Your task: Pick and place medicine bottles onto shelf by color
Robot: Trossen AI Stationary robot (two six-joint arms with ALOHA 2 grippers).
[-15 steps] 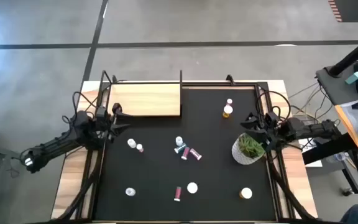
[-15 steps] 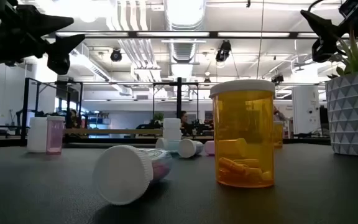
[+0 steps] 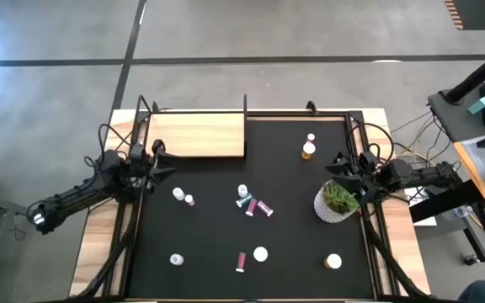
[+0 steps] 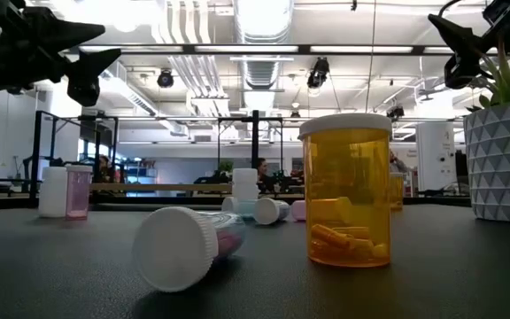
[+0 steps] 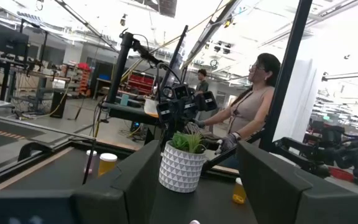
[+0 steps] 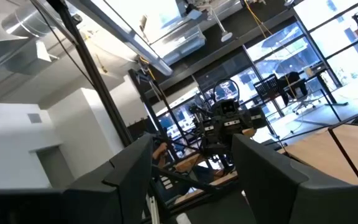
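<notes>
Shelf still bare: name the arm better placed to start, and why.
Left, probably. Its end effector hangs open beside the shelf, with two small bottles close by; the right end effector sits across the mat by the plant pot.

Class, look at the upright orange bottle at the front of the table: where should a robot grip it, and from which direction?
Grip the orange bottle across its cylindrical body just under the white cap, coming straight down from above. It stands upright with open mat around it, so the jaws can straddle its round sides.
</notes>
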